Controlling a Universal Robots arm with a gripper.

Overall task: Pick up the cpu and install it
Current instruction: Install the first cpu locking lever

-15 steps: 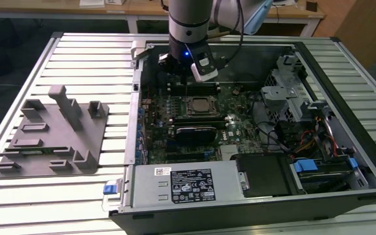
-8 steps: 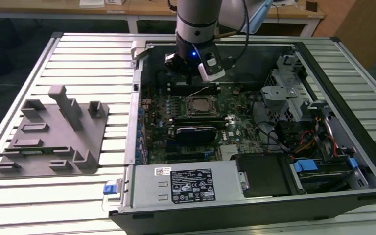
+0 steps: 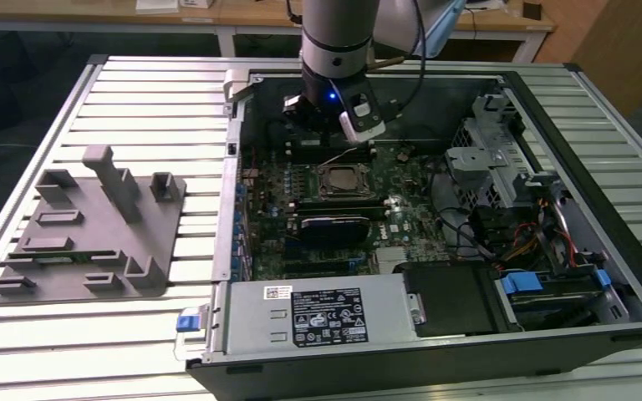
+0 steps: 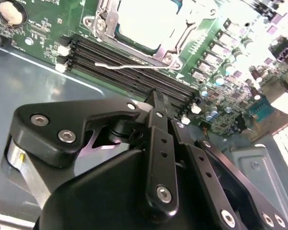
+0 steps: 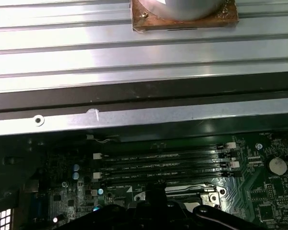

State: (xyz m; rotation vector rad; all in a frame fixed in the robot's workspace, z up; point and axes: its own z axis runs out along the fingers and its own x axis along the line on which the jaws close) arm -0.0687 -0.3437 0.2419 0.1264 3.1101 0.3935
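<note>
grey fixture tray point(image 3: 81, 242), open computer case point(image 3: 588, 150), motherboard point(image 3: 333, 221)

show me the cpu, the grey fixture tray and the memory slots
cpu point(image 3: 341, 175), exterior view, middle of its metal top, seated in the socket
grey fixture tray point(image 3: 64, 251), exterior view, flat base between the posts
memory slots point(image 4: 134, 72), second wrist view, mid-length of the dark slots

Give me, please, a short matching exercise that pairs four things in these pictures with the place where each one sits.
Things:
1. cpu
2. grey fixture tray
3. hand
4. power supply

Places:
A. on the slatted table, at the exterior view's left of the computer case
B. in the motherboard socket, inside the open case
C. at the case's near edge in the exterior view, bearing a label
D. above the motherboard, beyond the socket in the exterior view

Pairs: 1-B, 2-A, 3-D, 4-C
</note>
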